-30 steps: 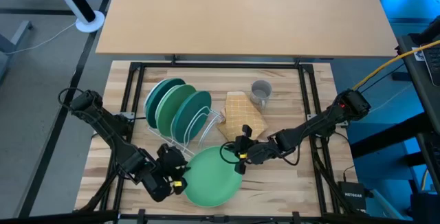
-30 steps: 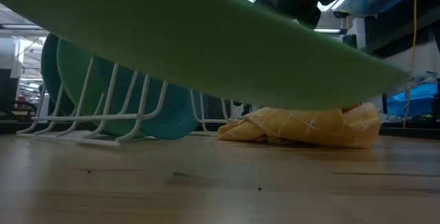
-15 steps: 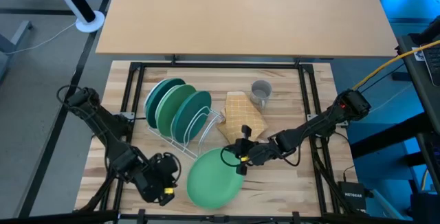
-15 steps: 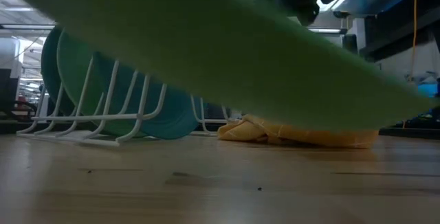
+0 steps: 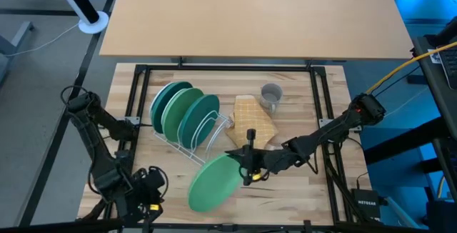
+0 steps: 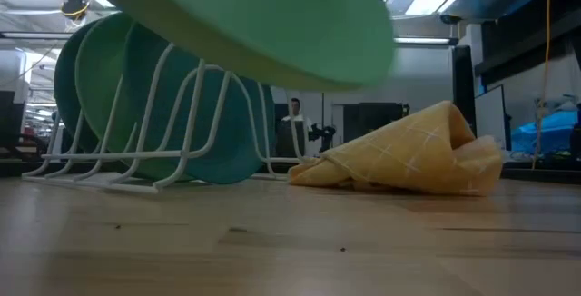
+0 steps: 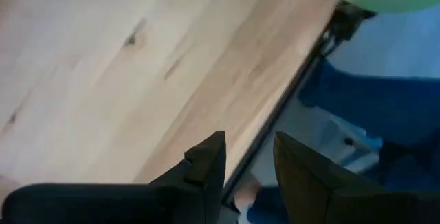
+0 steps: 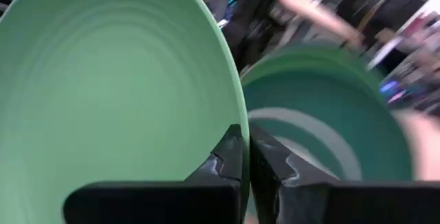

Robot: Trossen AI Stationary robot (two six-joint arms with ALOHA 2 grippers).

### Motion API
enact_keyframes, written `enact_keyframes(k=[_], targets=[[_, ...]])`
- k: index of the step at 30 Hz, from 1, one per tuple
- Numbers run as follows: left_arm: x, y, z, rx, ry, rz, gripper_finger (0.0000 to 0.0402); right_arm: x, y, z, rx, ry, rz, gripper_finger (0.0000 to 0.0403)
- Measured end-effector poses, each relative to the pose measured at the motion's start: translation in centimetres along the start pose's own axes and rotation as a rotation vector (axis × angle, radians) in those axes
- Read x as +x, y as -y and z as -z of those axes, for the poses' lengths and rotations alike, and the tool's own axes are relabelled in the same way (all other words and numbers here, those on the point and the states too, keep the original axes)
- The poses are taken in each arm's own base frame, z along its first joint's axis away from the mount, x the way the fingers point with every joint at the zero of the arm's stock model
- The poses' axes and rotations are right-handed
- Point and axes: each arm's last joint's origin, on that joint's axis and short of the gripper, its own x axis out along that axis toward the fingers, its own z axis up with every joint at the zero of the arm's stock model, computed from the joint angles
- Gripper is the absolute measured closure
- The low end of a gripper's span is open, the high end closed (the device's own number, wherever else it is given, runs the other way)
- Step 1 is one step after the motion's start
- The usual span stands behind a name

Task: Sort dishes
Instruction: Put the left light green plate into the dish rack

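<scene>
Above the wooden table [image 5: 300,194], the light green plate [image 5: 213,184] hangs tilted, just in front of the white wire rack [image 5: 207,134] where three teal and green plates [image 5: 182,111] stand on edge. The right tool [image 5: 246,167] pinches its rim; stiff, smooth and probably breakable, it could swing from one edge grip. The left tool [image 5: 150,203], narrowly parted and empty, waits near the table's front-left corner. The grey mug [image 5: 270,95] stands beyond the yellow cloth [image 5: 253,121].

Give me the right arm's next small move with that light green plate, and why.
Probably carry it toward the white wire rack and line its edge up with the free slot at the near end. The right gripper pinches the light green plate by its rim, tilted and clear of the table, while three plates already stand in the rack. The left gripper sits back at the table's front edge, empty.
</scene>
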Motion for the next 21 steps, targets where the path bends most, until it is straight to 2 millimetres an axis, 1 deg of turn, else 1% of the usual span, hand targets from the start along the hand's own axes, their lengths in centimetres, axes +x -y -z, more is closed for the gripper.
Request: enact_keyframes(k=[6,10,15,18,21], targets=[[-0.6,-0.1,1.4,-0.018,0.117,0.022,0.0289,-0.1,1.8,-4.6,-0.193,0.068,0.149,0.0392],[-0.8,-0.2,1.7,-0.009,0.179,0.036,0.0289,-0.1,3.4,-6.7,-0.323,0.115,0.225,0.0394],[-0.2,-0.2,1.8,0.024,0.25,0.004,0.0289,0.3,5.4,-8.0,-0.439,0.148,0.325,0.0393],[0.6,-0.1,1.9,0.076,0.294,-0.018,0.0289,0.9,7.0,-8.1,-0.458,0.16,0.378,0.0394],[1.3,0.0,2.2,0.119,0.305,-0.042,0.0289,1.5,8.4,-8.0,-0.474,0.19,0.383,0.0394]])
